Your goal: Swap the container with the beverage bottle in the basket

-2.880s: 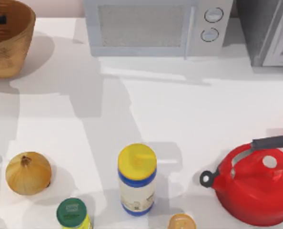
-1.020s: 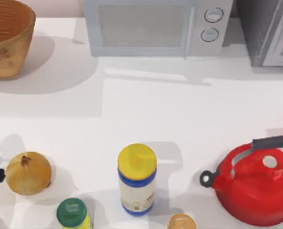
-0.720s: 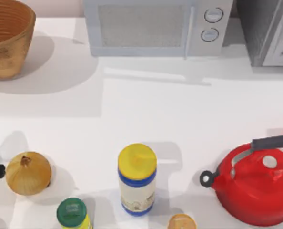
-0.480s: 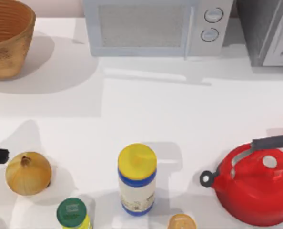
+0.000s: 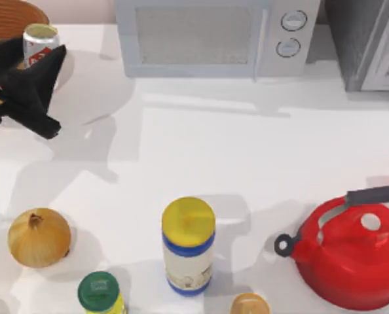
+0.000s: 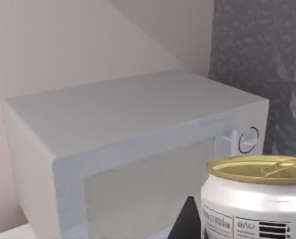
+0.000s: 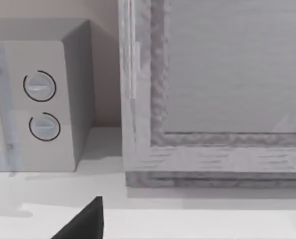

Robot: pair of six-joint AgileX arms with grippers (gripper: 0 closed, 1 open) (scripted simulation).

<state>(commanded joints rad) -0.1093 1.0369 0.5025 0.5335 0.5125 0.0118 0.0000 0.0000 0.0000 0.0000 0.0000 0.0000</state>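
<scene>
The left end effector point(image 5: 32, 62) seems clamped on a silver can point(image 5: 38, 40) with a red label, lifted over the basket point(image 5: 11, 12) rim at the table's point(image 5: 260, 170) far left edge, open white surface stretching toward the microwave point(image 5: 214, 36); the yellow-lidded container point(image 5: 249, 305) stands at the near edge

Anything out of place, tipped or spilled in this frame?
Nothing spilled or toppled. The silver drink can with a red label is off the table, held by the left claw at the woven wicker basket, far left. The yellow-lidded white jar and red kettle stand upright.
</scene>
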